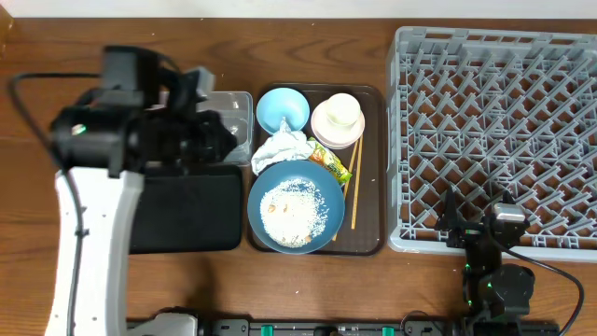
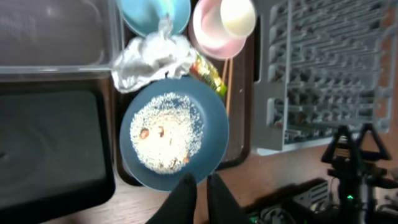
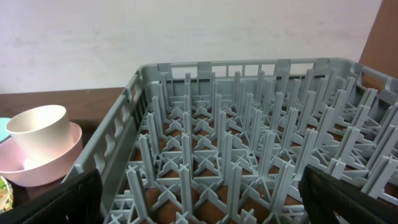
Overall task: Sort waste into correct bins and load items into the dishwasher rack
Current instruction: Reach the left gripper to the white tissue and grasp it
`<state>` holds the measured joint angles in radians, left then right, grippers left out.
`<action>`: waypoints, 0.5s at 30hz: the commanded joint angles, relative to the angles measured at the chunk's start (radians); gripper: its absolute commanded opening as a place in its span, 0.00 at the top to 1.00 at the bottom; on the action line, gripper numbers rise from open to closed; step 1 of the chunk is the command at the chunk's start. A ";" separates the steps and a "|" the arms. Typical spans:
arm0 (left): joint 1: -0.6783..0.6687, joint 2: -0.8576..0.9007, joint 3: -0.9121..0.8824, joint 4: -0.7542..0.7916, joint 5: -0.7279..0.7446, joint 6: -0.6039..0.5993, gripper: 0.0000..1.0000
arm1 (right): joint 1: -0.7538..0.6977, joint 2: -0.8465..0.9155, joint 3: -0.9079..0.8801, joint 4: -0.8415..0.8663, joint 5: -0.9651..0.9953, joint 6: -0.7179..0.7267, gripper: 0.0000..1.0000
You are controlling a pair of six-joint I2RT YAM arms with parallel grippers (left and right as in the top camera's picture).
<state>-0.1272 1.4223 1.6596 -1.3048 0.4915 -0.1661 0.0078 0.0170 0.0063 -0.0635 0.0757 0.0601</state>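
The left gripper [image 2: 200,183] hung over the near rim of the plate [image 2: 219,134], its fingers drawn together to a thin slit and gripping nothing. Straight ahead of it, past the rice [image 2: 165,134] spread on the plate, lay the napkin [image 2: 152,59], crumpled against the plate's far rim. The wrapper [image 2: 208,70] sat just right of the napkin, wedged between the plate and the pink bowl [image 2: 208,37]. Both bins were on the gripper's left: the black tray [image 2: 56,143] alongside it, and the tub [image 2: 62,31] farther ahead, level with the napkin. The chopsticks [image 1: 354,182] lay to its right along the plate's edge, their long axis running straight away from the gripper.

This arm was clearly the nearer one to the waste and the bins. A napkin pick would probably need the fingers parted first, then a reach forward and down, then a short carry leftward. The gripper stood well above the plate.

The right gripper [image 3: 199,200] stood spread wide and empty at the near wall of the rack [image 3: 249,65], pegs directly ahead. The pink bowl and the cup [image 3: 37,127] resting in it were off to its left, outside the rack.
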 commanded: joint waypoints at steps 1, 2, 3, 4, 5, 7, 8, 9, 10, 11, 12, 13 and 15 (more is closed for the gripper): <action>-0.124 0.026 -0.020 0.021 -0.209 -0.096 0.90 | -0.010 -0.003 -0.001 -0.004 0.002 0.002 0.01; -0.160 0.039 -0.023 0.032 -0.263 -0.111 0.90 | -0.010 -0.003 -0.001 -0.004 0.002 0.002 0.01; -0.207 0.058 -0.026 0.050 -0.327 -0.129 0.89 | -0.010 -0.003 -0.001 -0.004 0.002 0.002 0.01; -0.238 0.074 -0.026 0.063 -0.364 -0.136 0.87 | -0.010 -0.003 -0.001 -0.004 0.002 0.002 0.01; -0.272 0.096 -0.026 0.080 -0.403 -0.144 0.83 | -0.010 -0.003 -0.001 -0.004 0.002 0.002 0.01; -0.323 0.139 -0.026 0.111 -0.458 -0.148 0.62 | -0.010 -0.003 -0.001 -0.004 0.002 0.002 0.01; -0.343 0.164 -0.026 0.124 -0.482 -0.151 0.58 | -0.010 -0.003 -0.001 -0.004 0.002 0.002 0.01; -0.356 0.187 -0.026 0.134 -0.497 -0.151 0.53 | -0.010 -0.003 -0.001 -0.004 0.002 0.002 0.01; -0.369 0.219 -0.026 0.146 -0.509 -0.154 0.47 | -0.010 -0.003 -0.001 -0.004 0.002 0.002 0.01; -0.374 0.243 -0.026 0.155 -0.509 -0.154 0.46 | -0.010 -0.003 -0.001 -0.004 0.002 0.002 0.01; -0.378 0.272 -0.026 0.163 -0.508 -0.159 0.45 | -0.010 -0.003 -0.001 -0.004 0.002 0.002 0.01; -0.380 0.297 -0.026 0.167 -0.508 -0.170 0.45 | -0.010 -0.003 -0.001 -0.004 0.002 0.002 0.01; -0.380 0.352 -0.026 0.175 -0.508 -0.188 0.45 | -0.010 -0.003 -0.001 -0.004 0.002 0.002 0.01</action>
<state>-0.5072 1.7172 1.6440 -1.1328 0.0418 -0.3187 0.0078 0.0170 0.0067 -0.0635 0.0757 0.0601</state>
